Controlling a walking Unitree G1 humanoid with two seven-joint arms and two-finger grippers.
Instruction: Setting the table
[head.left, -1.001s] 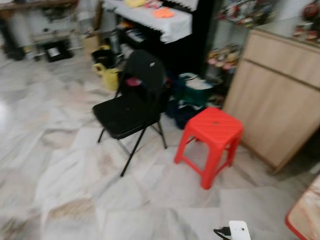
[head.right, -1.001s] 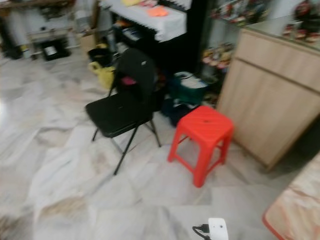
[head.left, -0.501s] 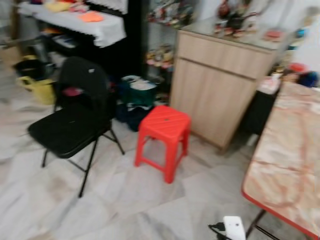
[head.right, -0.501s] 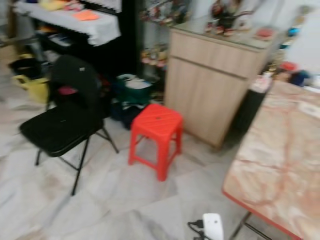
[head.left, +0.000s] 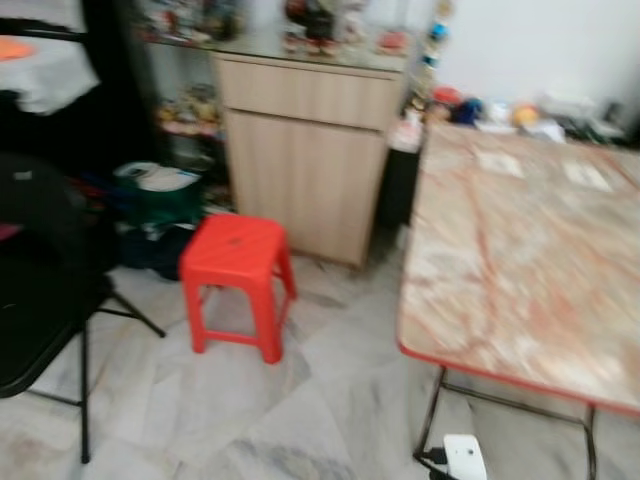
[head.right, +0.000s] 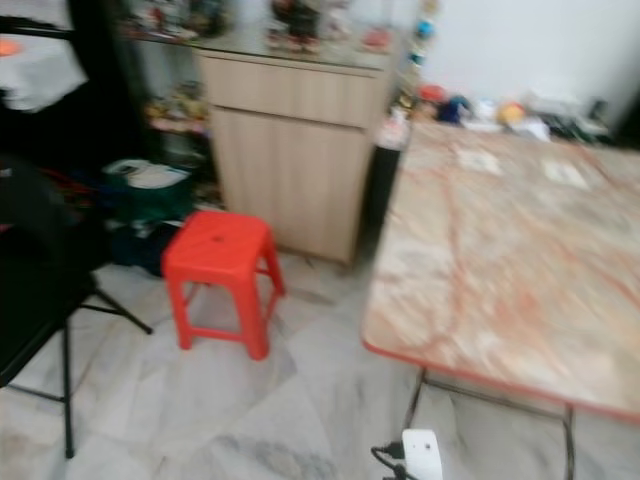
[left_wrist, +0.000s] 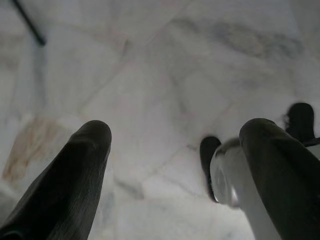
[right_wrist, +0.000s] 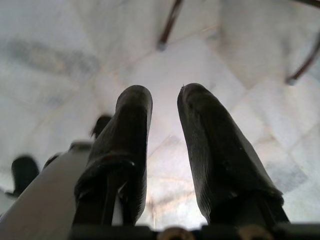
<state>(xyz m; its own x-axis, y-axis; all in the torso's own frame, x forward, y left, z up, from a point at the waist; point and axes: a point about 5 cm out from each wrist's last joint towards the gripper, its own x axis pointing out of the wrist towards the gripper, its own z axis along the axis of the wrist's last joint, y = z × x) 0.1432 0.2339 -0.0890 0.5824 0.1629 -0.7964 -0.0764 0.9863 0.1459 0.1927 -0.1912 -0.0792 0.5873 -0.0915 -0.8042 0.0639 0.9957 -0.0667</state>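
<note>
Marble-patterned desk (head.left: 520, 270): I'm seeing it sitting at 3 o'clock.
Red stool (head.left: 238, 265): standing at 10 o'clock.
Left gripper (left_wrist: 175, 150): hanging with fingers spread, holding nothing.
Right gripper (right_wrist: 164, 107): hanging, fingers slightly parted, holding nothing.

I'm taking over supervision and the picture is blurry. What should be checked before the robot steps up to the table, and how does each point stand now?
1. Table in view ahead on the right: ok.
2. Floor between robot and table edge free of obstacles: ok, bare tiles.
3. Red stool out of the path: ok, it stands apart, left of the table.
4. Black chair out of the path: ok, far left.
5. Left hand open and carrying nothing: ok.
6. Right hand carrying tableware: not ok, empty, fingers slightly apart.
</note>
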